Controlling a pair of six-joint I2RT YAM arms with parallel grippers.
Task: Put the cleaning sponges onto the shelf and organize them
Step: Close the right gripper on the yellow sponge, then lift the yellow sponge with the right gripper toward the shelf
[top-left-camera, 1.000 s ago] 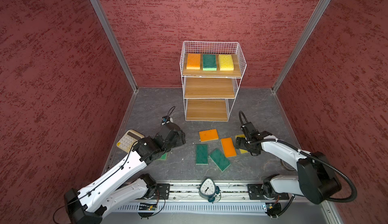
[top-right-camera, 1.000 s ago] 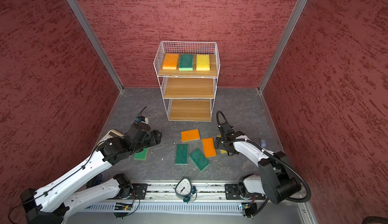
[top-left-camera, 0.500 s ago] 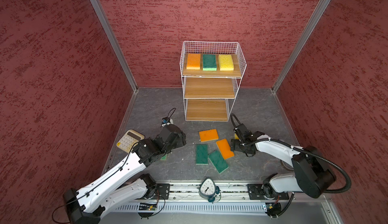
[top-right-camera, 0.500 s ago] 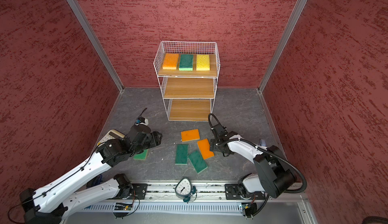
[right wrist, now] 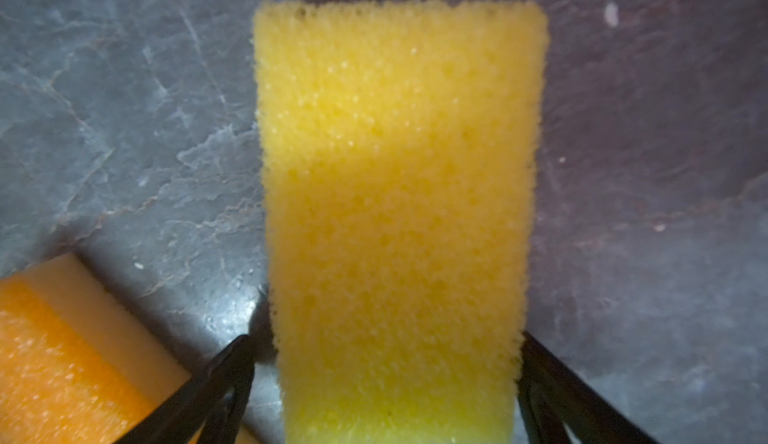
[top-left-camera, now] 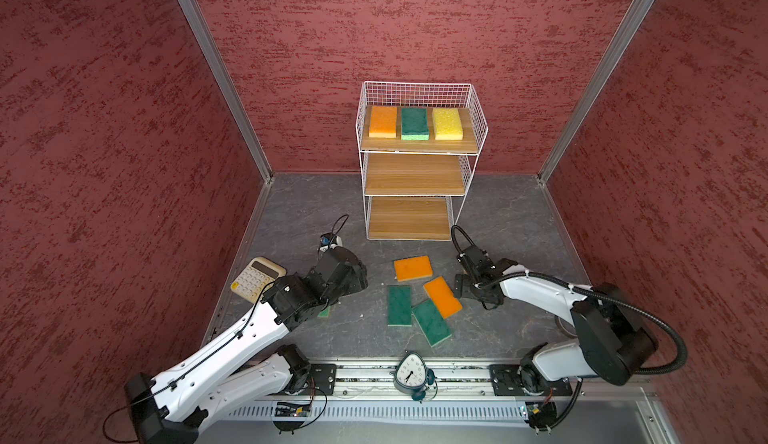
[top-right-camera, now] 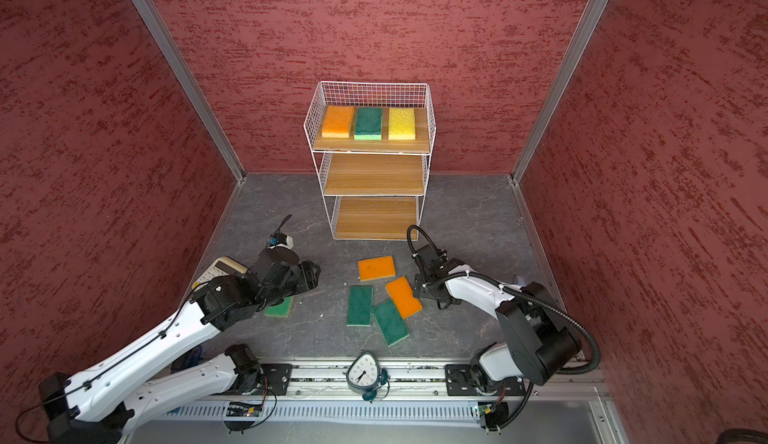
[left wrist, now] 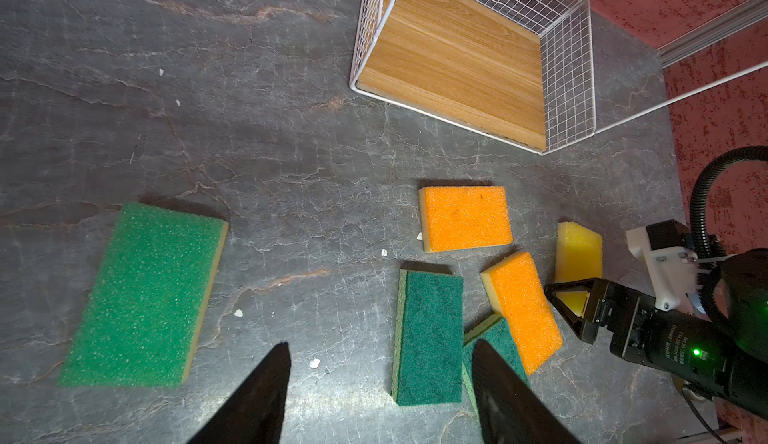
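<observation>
The white wire shelf (top-left-camera: 413,173) holds an orange, a dark green and a yellow sponge (top-left-camera: 447,123) on its top board. On the floor lie two orange sponges (top-left-camera: 412,268), two dark green ones (top-left-camera: 399,305) and a lighter green one (left wrist: 143,296) half under my left arm. My right gripper (right wrist: 385,336) is open and low, with a finger on each side of a yellow sponge (right wrist: 395,192) that lies beside the tilted orange sponge (left wrist: 521,309). My left gripper (left wrist: 380,344) hangs open above bare floor, holding nothing.
A cream calculator (top-left-camera: 257,280) lies by the left wall behind my left arm. A small clock (top-left-camera: 410,375) stands on the front rail. Red walls close in three sides. The shelf's middle and bottom boards are bare.
My right gripper has slid left along the floor, straddling the yellow sponge, and the tilted orange sponge has shifted slightly left. The left arm has barely moved.
</observation>
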